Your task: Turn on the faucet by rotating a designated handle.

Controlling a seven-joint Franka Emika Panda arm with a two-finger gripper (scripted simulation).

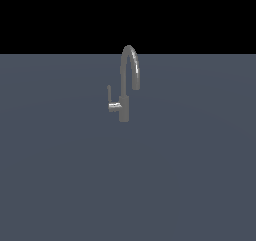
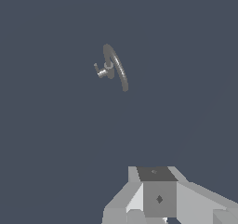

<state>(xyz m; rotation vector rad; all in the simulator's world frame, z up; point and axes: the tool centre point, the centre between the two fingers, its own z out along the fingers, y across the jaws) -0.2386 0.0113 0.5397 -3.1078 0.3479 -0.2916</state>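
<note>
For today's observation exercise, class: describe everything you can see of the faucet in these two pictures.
The faucet is a small grey tap of metallic look, standing upright and alone on a flat blue-grey surface. A short cylindrical body carries a tall arched gooseneck spout that curves over toward the exterior view's right. A short stub on the exterior view's left holds the handle, a thin lever pointing up. Nothing touches it; the robot is absent from the exterior view.

Seen from above, the faucet [image 2: 115,66] stands alone on a plain grey-blue floor [image 2: 56,139], its arched spout foreshortened into a curved band. The handle [image 2: 99,71] — a thin lever on a short stub — juts from the body's side. The gripper's [image 2: 155,197] blocky grey-white housing shows well apart from the faucet — its fingertips are at the bottom of the frame.
</note>
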